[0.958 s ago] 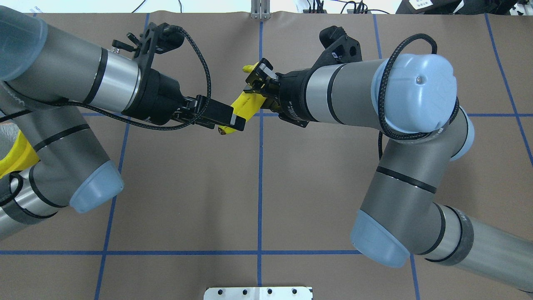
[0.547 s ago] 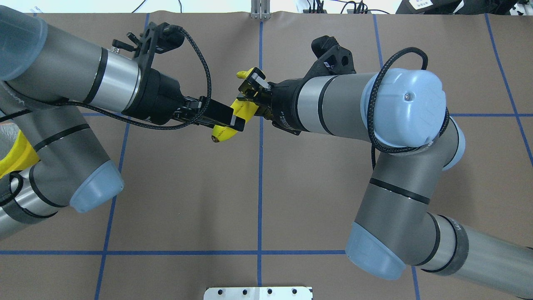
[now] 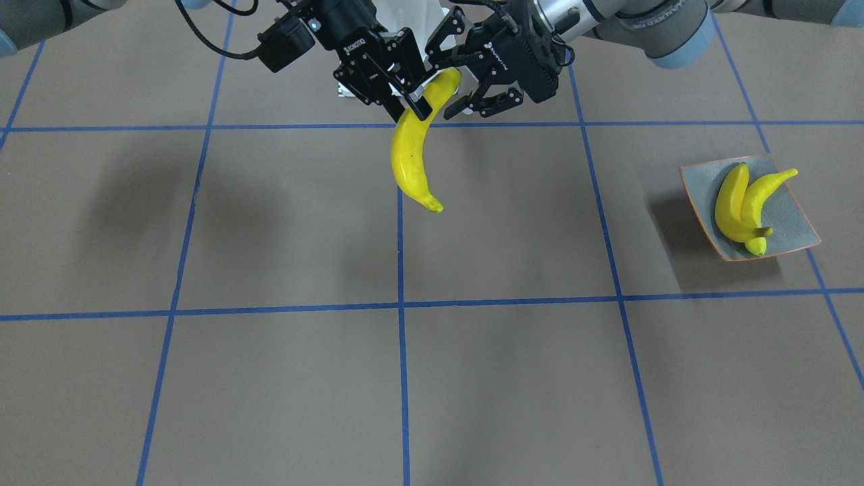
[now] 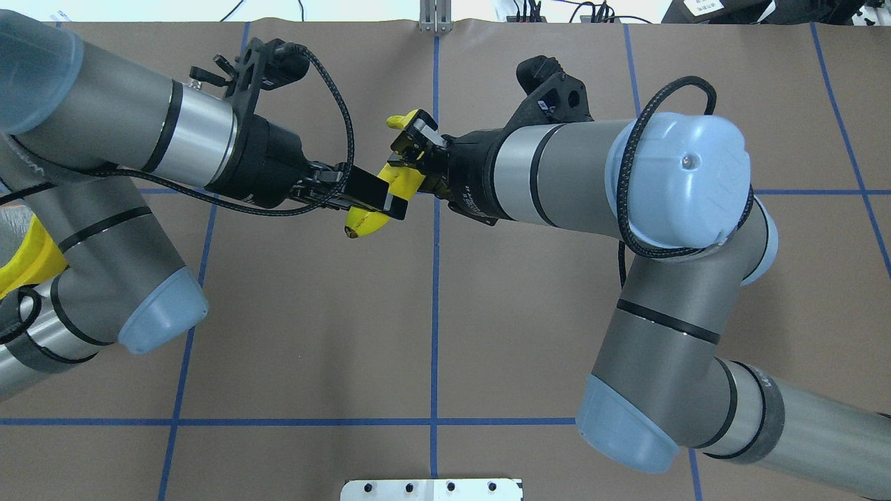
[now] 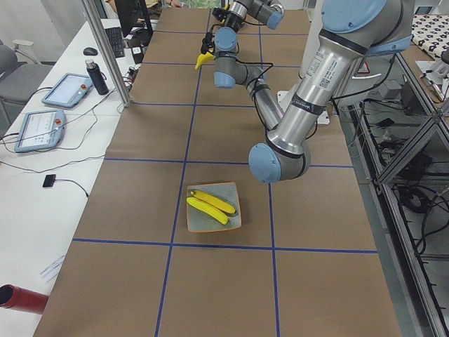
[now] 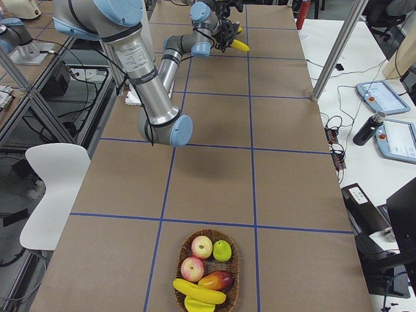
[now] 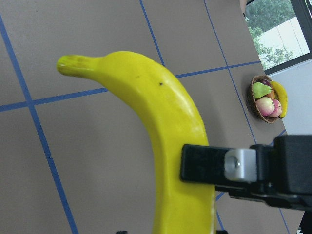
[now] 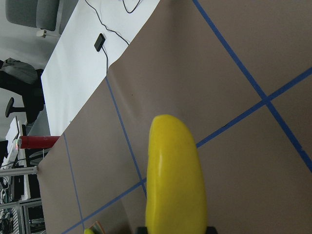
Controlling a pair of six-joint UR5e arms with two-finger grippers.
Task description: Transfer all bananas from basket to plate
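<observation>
Right fingers (image 3: 405,91) — gripping the banana (image 3: 410,158) — have nudged it between left fingers (image 3: 472,102).

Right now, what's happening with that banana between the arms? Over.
Right gripper jaws shut on the banana, mid-air. Left gripper jaws open around its other end. Two bananas on the plate. Nothing in the way.

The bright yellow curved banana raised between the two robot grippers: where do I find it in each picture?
Front-facing: banana top centre, hanging down.
Overhead: banana upper middle, mostly covered.
Exterior left: banana tiny, far top.
Exterior right: banana tiny, far top.
Left wrist: banana fills the middle.
Right wrist: banana bottom centre, end-on.
Shared landmark: the blue tape grid lines.
</observation>
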